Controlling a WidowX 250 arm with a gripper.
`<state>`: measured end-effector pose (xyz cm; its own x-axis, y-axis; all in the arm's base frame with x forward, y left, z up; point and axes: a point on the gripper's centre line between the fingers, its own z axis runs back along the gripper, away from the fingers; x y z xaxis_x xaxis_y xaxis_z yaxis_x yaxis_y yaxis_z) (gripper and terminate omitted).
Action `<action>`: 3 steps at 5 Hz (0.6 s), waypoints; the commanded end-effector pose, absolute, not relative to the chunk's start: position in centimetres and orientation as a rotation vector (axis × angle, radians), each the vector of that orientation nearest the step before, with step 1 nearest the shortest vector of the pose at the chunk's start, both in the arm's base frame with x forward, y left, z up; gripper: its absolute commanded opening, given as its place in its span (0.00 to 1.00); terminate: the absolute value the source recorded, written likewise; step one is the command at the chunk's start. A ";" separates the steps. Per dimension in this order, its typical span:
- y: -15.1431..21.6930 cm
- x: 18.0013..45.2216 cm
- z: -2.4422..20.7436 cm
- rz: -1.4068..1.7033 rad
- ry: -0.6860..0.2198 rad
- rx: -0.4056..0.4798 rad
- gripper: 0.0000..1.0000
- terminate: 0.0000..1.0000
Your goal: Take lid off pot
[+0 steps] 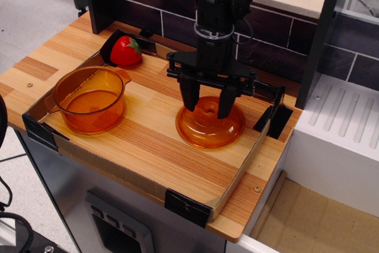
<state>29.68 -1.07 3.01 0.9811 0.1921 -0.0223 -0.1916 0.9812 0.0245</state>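
Observation:
The orange domed lid (pixel 210 127) lies flat on the wooden board at the right, its ring knob facing up. My gripper (pixel 208 106) stands straight above it, open, with one black finger (pixel 189 98) left of the knob and the other to its right, both apart from the knob. The orange pot (pixel 90 100) stands uncovered and empty at the left of the board, well away from the lid and the gripper.
A red strawberry (pixel 125 50) lies at the back left of the board. A low cardboard rim with black tape corners (pixel 187 207) edges the board. A dark tiled wall (pixel 266 45) rises behind, and a white ribbed drainer (pixel 346 117) lies to the right.

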 end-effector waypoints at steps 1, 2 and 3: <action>0.1 30.4 7.6 0.189 -0.073 -0.010 1.00 0.00; 0.4 29.5 10.8 0.176 -0.082 -0.027 1.00 0.00; 1.4 28.5 12.8 0.163 -0.097 -0.037 1.00 0.00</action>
<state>27.67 1.04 11.02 0.9847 0.1717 0.0297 -0.1705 0.9845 -0.0401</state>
